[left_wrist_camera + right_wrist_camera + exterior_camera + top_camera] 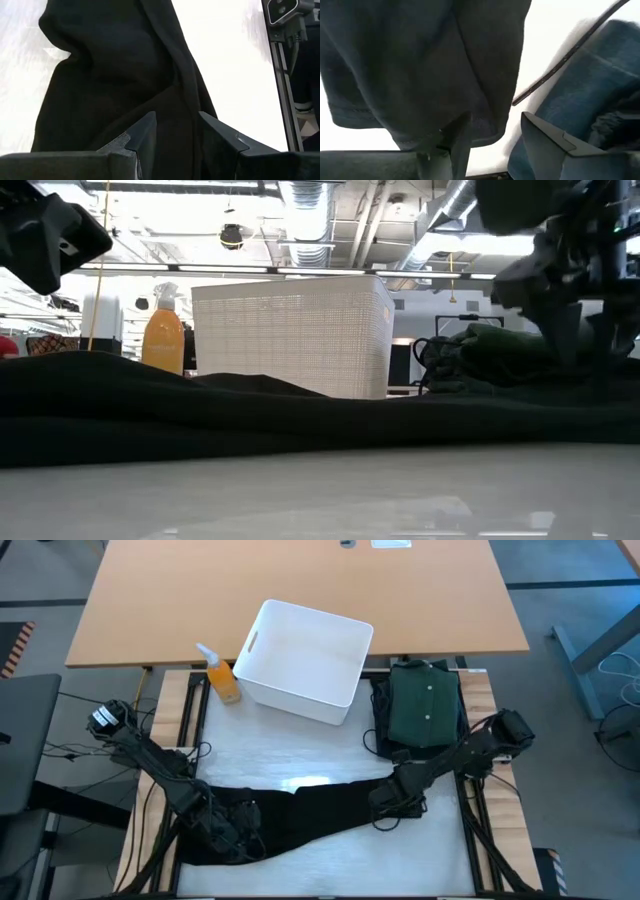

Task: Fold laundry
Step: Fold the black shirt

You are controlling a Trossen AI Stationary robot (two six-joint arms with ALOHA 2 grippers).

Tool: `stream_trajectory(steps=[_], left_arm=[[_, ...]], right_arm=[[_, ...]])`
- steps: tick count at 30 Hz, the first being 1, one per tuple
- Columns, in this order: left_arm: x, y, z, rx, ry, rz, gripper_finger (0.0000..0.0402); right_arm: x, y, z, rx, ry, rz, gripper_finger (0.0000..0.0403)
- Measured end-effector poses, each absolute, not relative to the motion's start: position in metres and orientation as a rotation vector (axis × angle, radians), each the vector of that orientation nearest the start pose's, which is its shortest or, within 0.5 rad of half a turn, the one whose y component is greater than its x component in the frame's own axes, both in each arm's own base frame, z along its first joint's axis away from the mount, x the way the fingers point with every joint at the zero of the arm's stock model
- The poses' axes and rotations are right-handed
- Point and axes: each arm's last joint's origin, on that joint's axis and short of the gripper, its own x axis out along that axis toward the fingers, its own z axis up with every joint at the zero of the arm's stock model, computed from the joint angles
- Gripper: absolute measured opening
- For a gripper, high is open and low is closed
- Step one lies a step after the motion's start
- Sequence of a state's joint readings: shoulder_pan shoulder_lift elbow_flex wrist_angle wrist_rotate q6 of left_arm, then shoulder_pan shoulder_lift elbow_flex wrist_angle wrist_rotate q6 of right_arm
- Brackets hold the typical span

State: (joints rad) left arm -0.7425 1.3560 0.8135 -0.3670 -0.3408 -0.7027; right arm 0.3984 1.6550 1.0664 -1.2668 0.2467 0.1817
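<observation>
A long black garment [310,805] lies spread across the near part of the table, from my left gripper [232,832] to my right gripper [392,802]. In the low view it rests flat as a dark band [300,415]. My left gripper [175,130] is open over the garment's bunched left end, with a fold ridge [187,85] running between its fingers. My right gripper [490,132] is open over the garment's right end, at its hemmed edge [420,140]. A folded dark green buttoned shirt [425,705] lies on the table's far right. My left gripper comes at the black garment from above, its open fingers on either side of the fold ridge [175,150]; I cannot tell whether they touch it. My right gripper stands the same way over the hemmed corner [485,125]; whether it touches cannot be told.
A white plastic bin [262,615] stands at the far middle, with an orange spray bottle [224,680] to its left. A thin dark cable [560,65] runs beside the green shirt [600,75]. A bare white table surface [330,855] shows near the front edge.
</observation>
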Motion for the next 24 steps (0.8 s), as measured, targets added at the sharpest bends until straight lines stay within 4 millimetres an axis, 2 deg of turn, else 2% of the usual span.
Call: stream_trajectory(steps=[5,11,18,21,24], left_arm=[[0.200,-0.171,0.211,-0.187,0.857,-0.079,0.0129],[0.200,-0.170,0.211,-0.185,0.855,-0.075,0.0129],[0.200,-0.170,0.211,-0.173,0.854,-0.080,0.0129],[0.200,-0.170,0.213,-0.158,0.851,-0.088,0.0129],[0.195,-0.170,0.224,-0.183,0.825,-0.117,0.0129]], right_arm=[[0.238,0.084,0.182,-0.386,1.814,-0.011,0.0176],[0.236,0.076,0.177,-0.316,1.860,0.021,0.0129],[0.232,0.074,0.171,-0.340,1.883,0.047,0.0019],[0.231,0.076,0.175,-0.338,1.866,0.047,0.0019],[0.227,0.081,0.186,-0.322,1.827,0.045,0.0018]])
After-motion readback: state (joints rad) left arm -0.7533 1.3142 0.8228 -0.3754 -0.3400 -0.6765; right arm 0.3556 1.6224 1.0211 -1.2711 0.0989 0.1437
